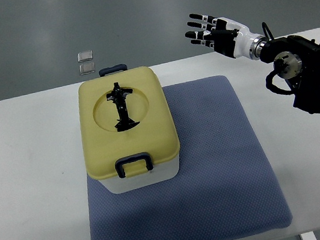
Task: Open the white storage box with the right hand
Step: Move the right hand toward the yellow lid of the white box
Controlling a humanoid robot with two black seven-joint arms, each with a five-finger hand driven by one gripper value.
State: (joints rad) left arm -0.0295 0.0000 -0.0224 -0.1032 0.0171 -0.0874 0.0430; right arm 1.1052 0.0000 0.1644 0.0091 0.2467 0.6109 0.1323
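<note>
The white storage box (144, 174) stands on the left part of a blue-grey mat (215, 160). Its yellow lid (127, 125) is shut, with a black folding handle (122, 106) lying flat in the lid's round recess. A dark latch (133, 162) sits on the near side and another (112, 69) on the far side. My right hand (210, 30) is raised beyond the table's far edge, up and right of the box, well apart from it. Its fingers are spread and hold nothing. The left arm does not show.
The mat lies on a white table (29, 177). Two small clear squares (85, 61) lie on the grey floor beyond the table's far edge. My right arm's black forearm (311, 77) hangs over the table's right side.
</note>
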